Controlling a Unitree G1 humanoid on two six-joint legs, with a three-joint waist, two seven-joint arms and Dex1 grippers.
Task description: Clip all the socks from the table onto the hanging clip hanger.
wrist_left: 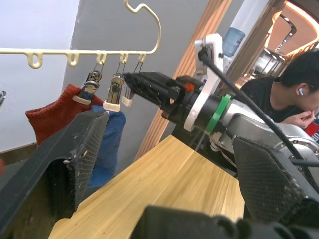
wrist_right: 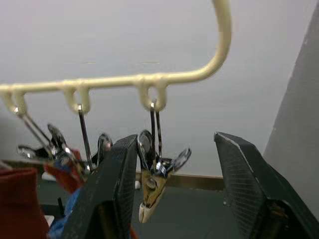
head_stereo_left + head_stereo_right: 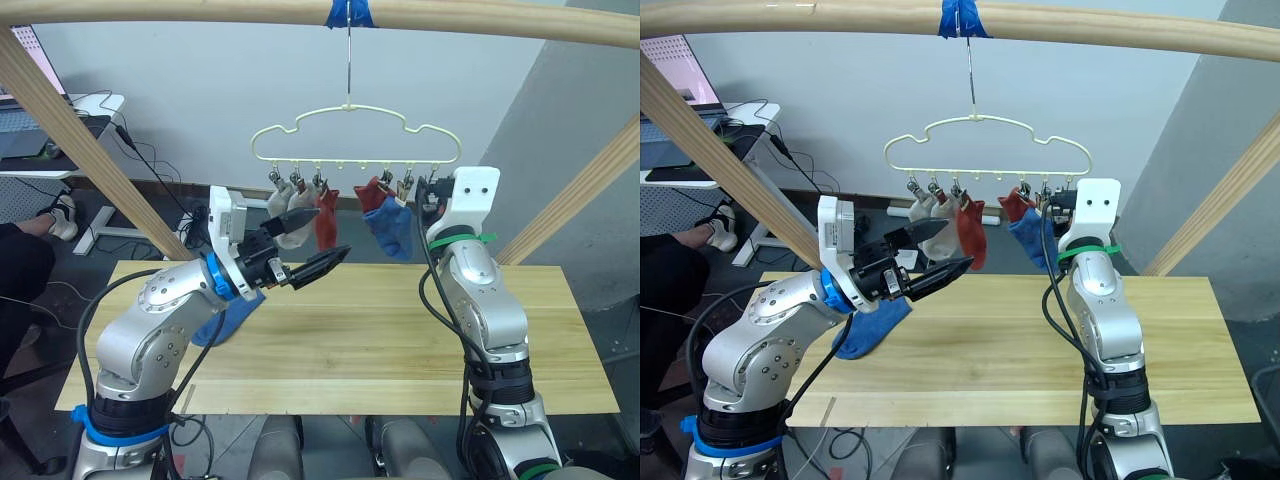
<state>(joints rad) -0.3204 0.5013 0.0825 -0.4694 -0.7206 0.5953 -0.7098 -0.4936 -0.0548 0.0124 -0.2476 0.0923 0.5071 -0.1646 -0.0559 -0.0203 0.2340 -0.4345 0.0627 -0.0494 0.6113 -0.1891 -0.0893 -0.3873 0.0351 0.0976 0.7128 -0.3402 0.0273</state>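
The clip hanger [image 3: 355, 140] is hanging by its hook from the wooden pole [image 3: 200, 12], and five socks are already dangling from its clips: two light grey socks [image 3: 290, 208] and a rust-red sock [image 3: 326, 218] toward its left end, another rust-red sock [image 3: 373, 192] and a blue sock [image 3: 392, 230] toward its right end. The last clip [image 2: 153, 185], at the hanger's far right end, is hanging empty, so the job looks to be on its final sock. That remaining blue sock [image 3: 870, 328] is lying on the table [image 3: 400, 340], below and to the left of the hanger, partly hidden behind the left arm. The right gripper [image 2: 177, 189] is reaching up to the hanger's right end with its fingers spread, the empty clip sitting between them and closer to one finger; whether that finger is touching the clip cannot be told. It appears to be readying to squeeze the clip open. The left gripper [image 3: 305, 250] is hovering under the hanger's left half with its fingers parted and holding nothing, above the table and well apart from the blue sock, which is lying lower down beside the forearm rather than between the fingertips. The next move, as I judge it, is calling for the left gripper to drop to the sock, pinch its cuff, and lift it up to the hanger's right end while the right gripper presses the clip open.
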